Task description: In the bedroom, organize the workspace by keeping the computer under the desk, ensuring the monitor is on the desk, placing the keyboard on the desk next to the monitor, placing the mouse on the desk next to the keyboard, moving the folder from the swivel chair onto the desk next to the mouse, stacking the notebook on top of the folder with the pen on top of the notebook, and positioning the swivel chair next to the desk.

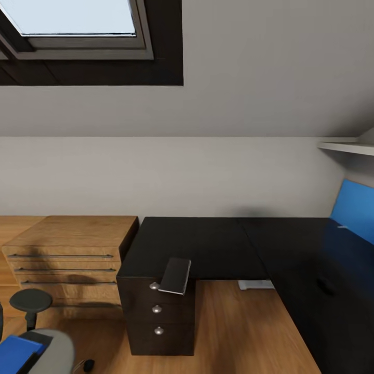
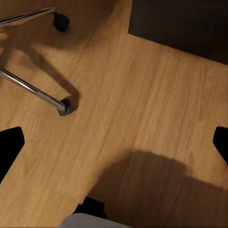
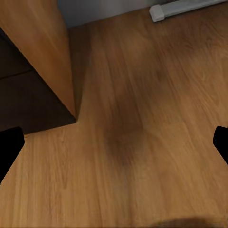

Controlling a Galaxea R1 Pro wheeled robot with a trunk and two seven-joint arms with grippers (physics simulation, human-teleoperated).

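A sloped-ceiling bedroom with wood floor (image 1: 244,332): the black-topped desk (image 1: 208,244) stands ahead. Left of the desk's drawers, the swivel chair (image 1: 52,353) carries the blue folder (image 1: 15,353). Both my grippers, left (image 2: 114,142) and right (image 3: 114,142), hang wide open above the floor, empty.

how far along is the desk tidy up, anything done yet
Little looks done. The folder lies on the swivel chair, not on the desk. Nothing is in hand: the left pincer and right pincer are open over the wood floor. Left to do: move the folder to the desk, stack on it, and park the chair.
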